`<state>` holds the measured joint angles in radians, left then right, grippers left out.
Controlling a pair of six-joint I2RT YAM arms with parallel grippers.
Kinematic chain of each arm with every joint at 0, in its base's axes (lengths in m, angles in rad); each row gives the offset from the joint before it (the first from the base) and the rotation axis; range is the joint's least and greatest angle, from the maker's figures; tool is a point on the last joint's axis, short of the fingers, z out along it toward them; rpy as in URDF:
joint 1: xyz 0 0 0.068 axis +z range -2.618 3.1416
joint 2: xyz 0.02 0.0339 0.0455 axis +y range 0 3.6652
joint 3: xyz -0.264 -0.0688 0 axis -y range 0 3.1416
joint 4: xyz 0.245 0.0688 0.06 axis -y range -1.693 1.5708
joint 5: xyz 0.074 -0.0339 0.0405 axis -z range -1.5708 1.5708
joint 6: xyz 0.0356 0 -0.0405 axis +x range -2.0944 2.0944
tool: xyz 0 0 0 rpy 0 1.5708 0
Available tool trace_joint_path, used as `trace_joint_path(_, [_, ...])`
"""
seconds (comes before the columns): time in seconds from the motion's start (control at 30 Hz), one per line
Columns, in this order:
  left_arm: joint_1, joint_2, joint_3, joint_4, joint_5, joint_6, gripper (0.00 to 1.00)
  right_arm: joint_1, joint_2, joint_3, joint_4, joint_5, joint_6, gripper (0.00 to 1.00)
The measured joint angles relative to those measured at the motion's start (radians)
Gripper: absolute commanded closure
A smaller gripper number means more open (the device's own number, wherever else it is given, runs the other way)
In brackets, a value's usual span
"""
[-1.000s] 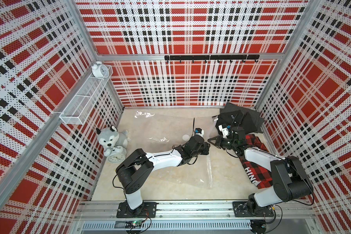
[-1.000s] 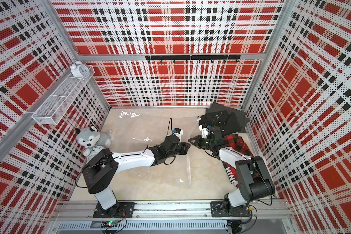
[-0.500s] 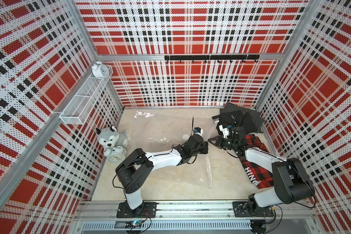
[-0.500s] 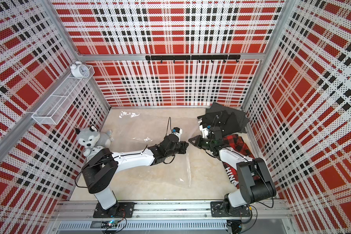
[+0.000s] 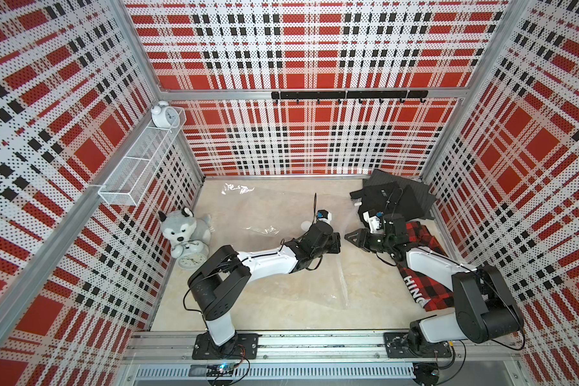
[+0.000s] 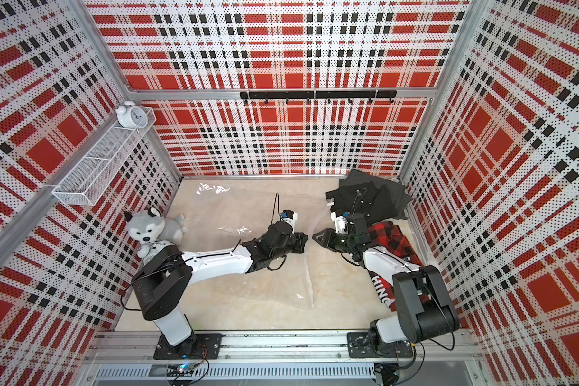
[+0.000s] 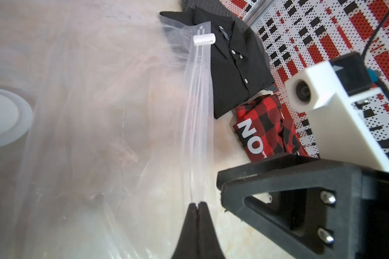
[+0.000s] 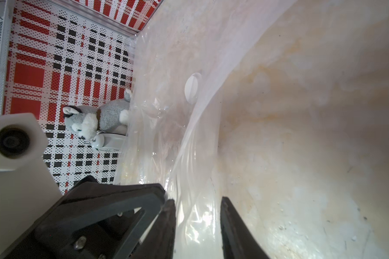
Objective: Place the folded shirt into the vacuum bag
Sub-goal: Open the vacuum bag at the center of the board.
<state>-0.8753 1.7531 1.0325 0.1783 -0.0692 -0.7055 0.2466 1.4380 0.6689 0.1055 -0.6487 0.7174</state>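
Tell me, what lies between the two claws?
The zip edge of the vacuum bag: the left gripper pinches it, the right gripper straddles it, open; both wrist views show it.

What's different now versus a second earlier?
The left end effector has pinched shut on the zip edge of the vacuum bag; the right end effector has opened, that edge now loose between its jaws. Both arms barely shifted; black shirt and plaid shirt lie unmoved outside the bag.
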Motion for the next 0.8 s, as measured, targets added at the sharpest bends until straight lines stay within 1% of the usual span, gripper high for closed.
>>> trace_joint_path(0.33, [0.003,-0.019,-0.024,-0.008,-0.016,0.000,1.00,0.000,0.066,0.000,0.044,-0.010,0.009,0.64])
trace_joint_path(0.4, [0.005,-0.023,-0.027,-0.009,-0.018,0.000,1.00,0.000,0.076,0.000,0.051,-0.012,0.009,0.69])
trace_joint_path(0.47, [0.006,-0.025,-0.029,-0.010,-0.018,0.000,1.00,0.000,0.085,0.000,0.058,-0.013,0.008,0.70])
trace_joint_path(0.53, [0.008,-0.027,-0.032,-0.010,-0.018,0.000,1.00,0.000,0.097,-0.001,0.065,-0.013,0.010,0.70])
trace_joint_path(0.7, [0.011,-0.030,-0.035,-0.012,-0.018,0.000,1.00,0.000,0.107,-0.010,0.075,-0.011,0.010,0.65])
trace_joint_path(0.8, [0.011,-0.030,-0.035,-0.013,-0.018,0.000,1.00,0.000,0.105,-0.016,0.071,0.001,0.008,0.64])
